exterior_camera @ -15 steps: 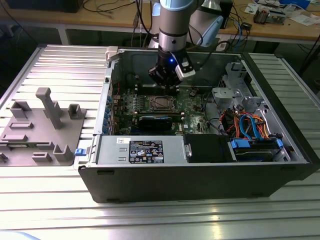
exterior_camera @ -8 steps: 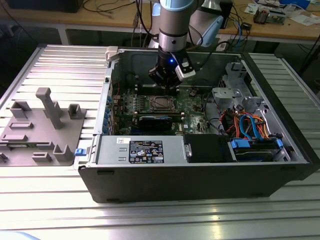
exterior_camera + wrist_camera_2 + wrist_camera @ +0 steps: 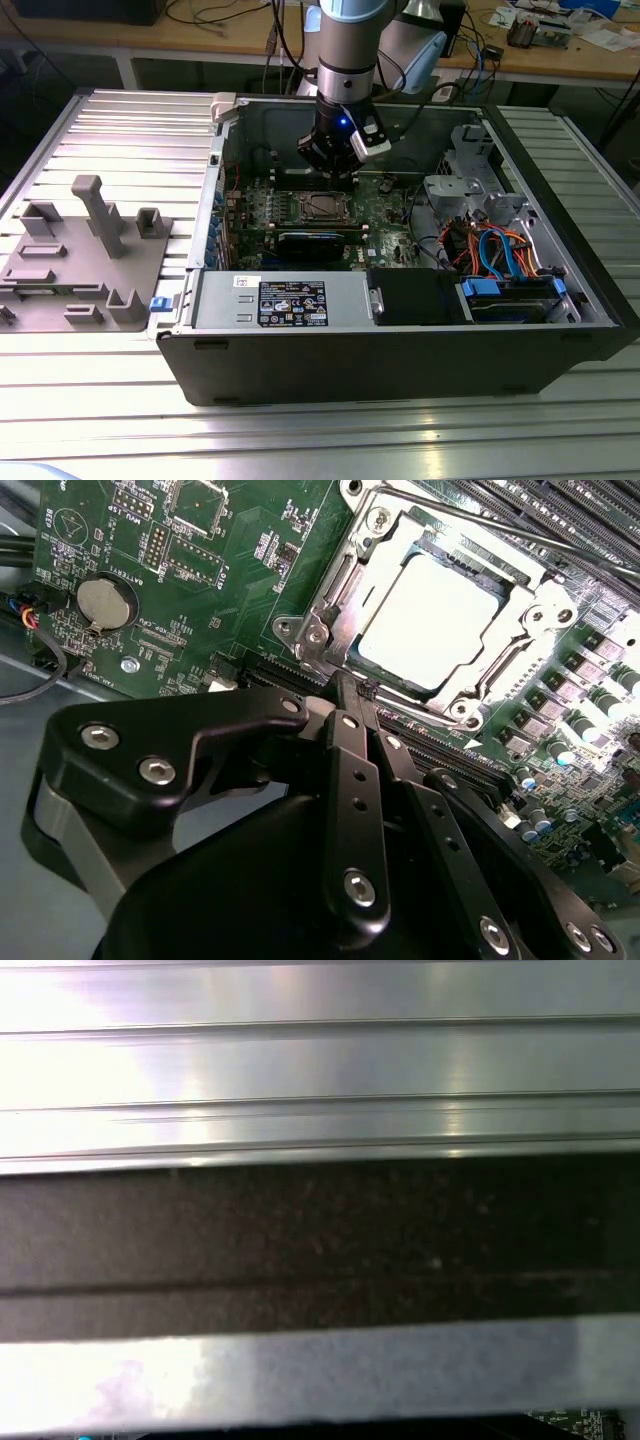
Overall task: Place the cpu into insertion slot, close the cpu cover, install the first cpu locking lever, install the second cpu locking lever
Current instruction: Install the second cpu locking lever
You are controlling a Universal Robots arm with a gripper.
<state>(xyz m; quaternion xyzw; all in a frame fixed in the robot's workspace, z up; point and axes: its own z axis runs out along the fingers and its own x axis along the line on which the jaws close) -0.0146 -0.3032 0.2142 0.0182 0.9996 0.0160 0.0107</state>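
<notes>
Inside the open computer case, the cpu (image 3: pixel 320 207) lies in the insertion slot (image 3: pixel 299 208) on the green motherboard (image 3: pixel 385 200). In the second wrist view the cpu (image 3: pixel 430 615) shows its bright silver top through the window of the cpu cover (image 3: pixel 395 530), which lies flat over it. A thin lever rod (image 3: pixel 470 528) runs along one side of the socket frame (image 3: pixel 325 600). My gripper (image 3: pixel 347 685) is shut with nothing seen between its black fingers (image 3: pixel 352 780). Its tips are close to a corner of the socket. In the exterior view the gripper (image 3: pixel 335 172) hangs just behind the socket.
Black memory slots (image 3: pixel 560 510) flank the socket, and a coin battery (image 3: pixel 107 600) sits on the board. A long black card (image 3: pixel 320 243), the power supply (image 3: pixel 285 300) and a drive bay with blue cables (image 3: pixel 500 260) fill the case front. A grey fixture tray (image 3: pixel 85 255) lies outside.
</notes>
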